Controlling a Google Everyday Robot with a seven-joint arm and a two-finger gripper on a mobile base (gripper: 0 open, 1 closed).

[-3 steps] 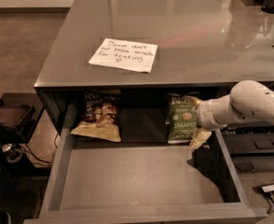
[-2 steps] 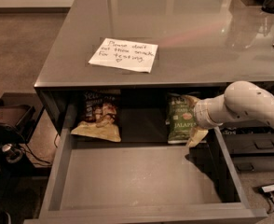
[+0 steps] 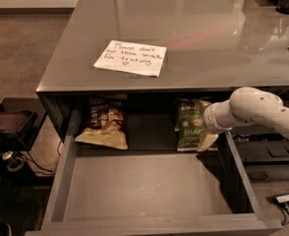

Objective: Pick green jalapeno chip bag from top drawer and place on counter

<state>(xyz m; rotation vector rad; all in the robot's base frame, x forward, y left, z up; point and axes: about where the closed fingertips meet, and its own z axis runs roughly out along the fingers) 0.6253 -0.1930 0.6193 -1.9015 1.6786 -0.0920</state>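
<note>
Jaw spacing cannot be told. Gripper (image 3: 206,139) sits at the right edge of the green jalapeno chip bag (image 3: 187,125), which leans at the back of the top drawer (image 3: 144,186). Bag judged light, soft, slippery and easily crushed; best taken by a crimped edge.

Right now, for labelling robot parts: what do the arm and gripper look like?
The arm is smooth, white and bulbous; no cables or markings show. The gripper, pale cream, is at the right edge of the green jalapeno chip bag in the top drawer.
</note>
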